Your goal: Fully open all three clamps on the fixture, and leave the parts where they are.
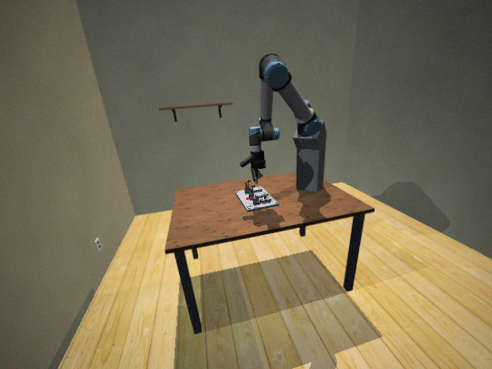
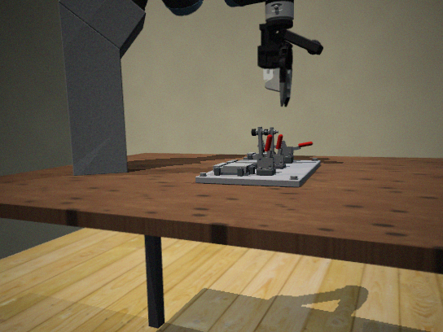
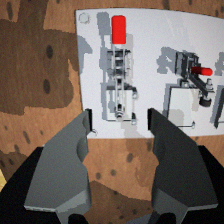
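The light fixture plate (image 1: pixel 241 195) (image 2: pixel 248 180) (image 3: pixel 150 35) carries three clamps. The clamp at the left in the wrist view has its red handle (image 3: pixel 119 30) (image 2: pixel 305 144) low and pointing outward, with its arm (image 3: pixel 119 95) lying over a part. The middle clamp has its red handle (image 3: pixel 202 71) (image 2: pixel 279 141) raised and its arm upright. The clamp nearest the exterior camera also has its red handle (image 2: pixel 269 143) and arm raised. A pale part (image 3: pixel 180 107) sits before the middle clamp. My gripper (image 1: pixel 257 182) (image 2: pixel 285 105) (image 3: pixel 119 110) is partly open and empty, above the plate.
The wooden table (image 1: pixel 203 217) (image 2: pixel 163 195) bears the plate. The grey robot pedestal (image 1: pixel 311 167) (image 2: pixel 95 102) stands beyond the plate's part side. The raised arms and handles stand up from the plate. A wall shelf (image 1: pixel 194 107) is in the background.
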Controlling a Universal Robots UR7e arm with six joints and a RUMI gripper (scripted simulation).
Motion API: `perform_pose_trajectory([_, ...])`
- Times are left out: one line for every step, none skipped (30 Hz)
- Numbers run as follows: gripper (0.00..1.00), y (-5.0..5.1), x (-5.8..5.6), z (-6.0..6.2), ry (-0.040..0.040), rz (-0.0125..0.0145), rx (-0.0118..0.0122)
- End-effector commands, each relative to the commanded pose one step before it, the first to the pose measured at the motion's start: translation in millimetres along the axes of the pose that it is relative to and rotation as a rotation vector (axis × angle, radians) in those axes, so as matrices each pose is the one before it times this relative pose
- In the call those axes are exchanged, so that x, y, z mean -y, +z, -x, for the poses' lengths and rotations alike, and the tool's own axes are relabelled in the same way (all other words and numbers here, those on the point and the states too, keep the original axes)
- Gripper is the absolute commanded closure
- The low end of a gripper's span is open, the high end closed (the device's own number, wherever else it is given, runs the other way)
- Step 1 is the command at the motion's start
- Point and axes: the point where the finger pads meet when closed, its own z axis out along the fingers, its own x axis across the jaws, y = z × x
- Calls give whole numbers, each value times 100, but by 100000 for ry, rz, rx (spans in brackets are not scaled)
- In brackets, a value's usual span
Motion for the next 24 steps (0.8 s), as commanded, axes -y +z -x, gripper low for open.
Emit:
perform_pose_trajectory([72, 1808, 456, 9, -222, -1022, -305])
perform_pose_trajectory([72, 294, -2, 1, 1, -1, 1])
perform_pose_trajectory([72, 261, 0, 0, 0, 0, 1])
perform_pose_trajectory([72, 223, -2, 1, 0, -1, 1])
perform_pose_trajectory([72, 184, 0, 0, 0, 0, 0])
perform_pose_trajectory([72, 144, 0, 0, 0, 0, 0])
perform_pose_trajectory([72, 105, -1, 0, 0, 0, 0])
perform_pose_trajectory([72, 69, -1, 0, 0, 0, 0])
perform_pose_trajectory([72, 38, 0, 0, 0, 0, 0])
perform_pose_trajectory([72, 15, 0, 0, 0, 0, 0])
perform_pose_trajectory([72, 2, 0, 0, 0, 0, 0])
perform_pose_trajectory([72, 0, 1, 0, 0, 0, 0])
perform_pose_trajectory([72, 0, 0, 0, 0, 0, 0])
perform_pose_trajectory([72, 0, 0, 0, 0, 0, 0])
perform_pose_trajectory([72, -4, -5, -20, 55, 10, -5])
perform_pose_trajectory([72, -3, 6, -18, 48, 12, -7])
perform_pose_trajectory([72, -16, 74, -7, -12, -69, -10])
perform_pose_trajectory([72, -19, 89, 3, -22, -49, -3])
perform_pose_trajectory([72, -8, 72, 9, 0, 26, 8])
perform_pose_trajectory([72, -12, 106, 15, -28, -15, 7])
perform_pose_trajectory([72, -15, 136, 18, -40, -37, 5])
perform_pose_trajectory([72, -16, 161, 20, -43, -41, 5])
perform_pose_trajectory([72, -18, 185, 22, -45, -46, 5])
perform_pose_trajectory([72, -15, 203, 20, -38, -36, 5])
